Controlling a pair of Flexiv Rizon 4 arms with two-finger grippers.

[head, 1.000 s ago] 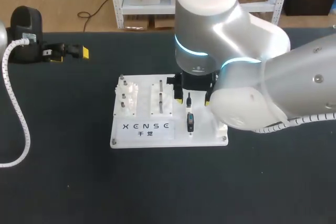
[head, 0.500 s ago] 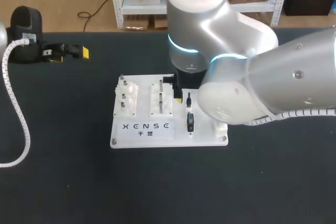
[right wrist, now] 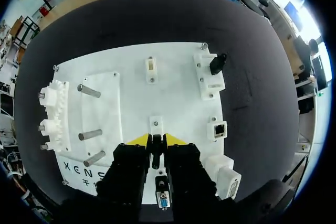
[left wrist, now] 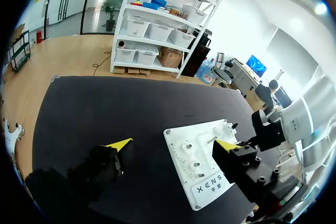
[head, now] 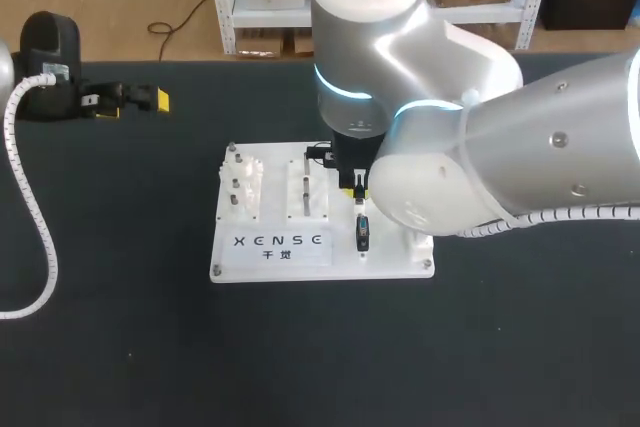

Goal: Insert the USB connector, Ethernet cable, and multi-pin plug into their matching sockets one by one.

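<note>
Right gripper (right wrist: pixel 156 140) is clamping the black USB connector (right wrist: pixel 155 158) between its fingers; left gripper (left wrist: pixel 173 144) is hanging wide open.

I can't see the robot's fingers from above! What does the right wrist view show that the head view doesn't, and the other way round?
Only the right wrist view shows how the right gripper pinches a small black plug between its yellow tips. It also shows a black connector in a holder at the board's far corner, which the arm hides from above. Only the head view shows the left gripper, off at the table's left, and the big right arm. Both show the white board and its metal pegs.
</note>
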